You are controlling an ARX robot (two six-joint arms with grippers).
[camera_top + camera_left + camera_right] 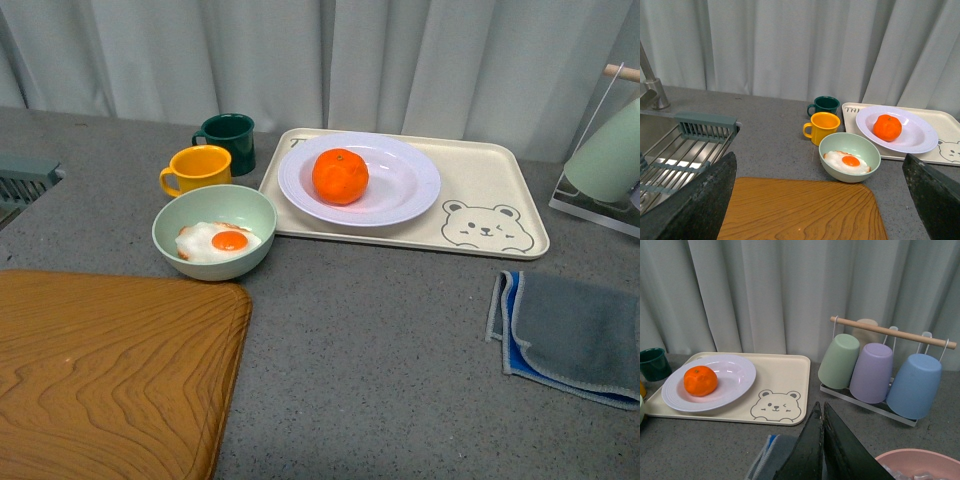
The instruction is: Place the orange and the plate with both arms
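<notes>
Orange fruit first: the orange [340, 176] sits in the well of the white plate [405, 185], a little off centre toward the mugs, and the plate rests on the bear-printed tray [490, 190] near the far edge of the desk [380, 330]. My judgement is that the task looks finished or nearly so, since fruit, plate and tray are already stacked and neither arm touches them. The deep well keeps the round fruit from rolling, and the tray's raised lip keeps the plate in place.

Neither arm shows in the front view. The left end effector [820, 200] is released, its two dark fingers [700, 200] spread wide at the sides of its wrist view and holding nothing. The right end effector [823, 450] is clenched, its fingers pressed together with nothing between them, above the folded cloth [570, 335] near the desk's right edge.

By count: one orange, one plate, one tray. Two mugs stand beside the tray, one yellow [197, 168] and one dark green [228, 138]. One pale green bowl [214, 232] holds one fried egg [218, 241]. One wooden board [110, 375] fills the near left corner. Three cups, green [839, 361], purple [871, 372] and blue [914, 385], hang on a rack, with a fourth pale one seemingly behind. A sink lies beyond the desk's left edge.
</notes>
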